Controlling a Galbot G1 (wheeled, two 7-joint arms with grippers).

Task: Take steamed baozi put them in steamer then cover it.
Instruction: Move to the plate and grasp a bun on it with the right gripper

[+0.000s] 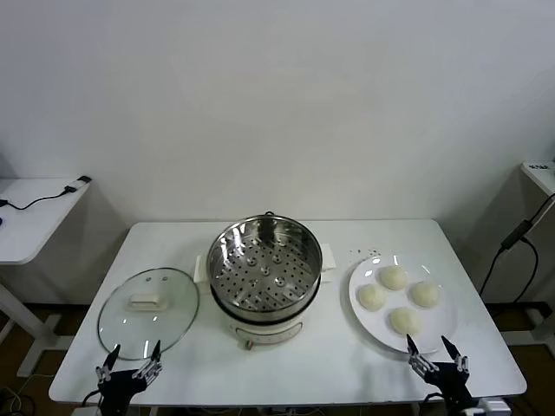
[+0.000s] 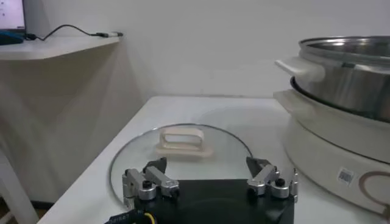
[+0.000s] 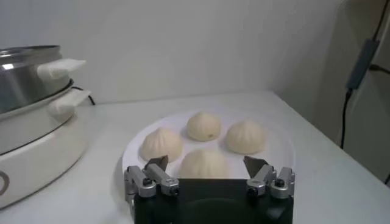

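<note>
Several cream-white baozi (image 1: 393, 277) lie on a white plate (image 1: 360, 299) at the table's right; they also show in the right wrist view (image 3: 203, 126). The steel steamer (image 1: 264, 264) stands open at the table's middle on its white base, its perforated tray bare; its pot also shows in the left wrist view (image 2: 350, 76). The glass cover (image 1: 147, 310) with its cream handle (image 2: 180, 141) lies flat at the left. My left gripper (image 1: 130, 365) is open and empty at the front edge, just before the cover. My right gripper (image 1: 438, 357) is open and empty, just before the plate.
A white side table (image 1: 30, 212) with a black cable stands at the far left. Another cable (image 1: 512, 243) hangs at the right beside the table. Small dark specks (image 1: 373, 254) lie behind the plate.
</note>
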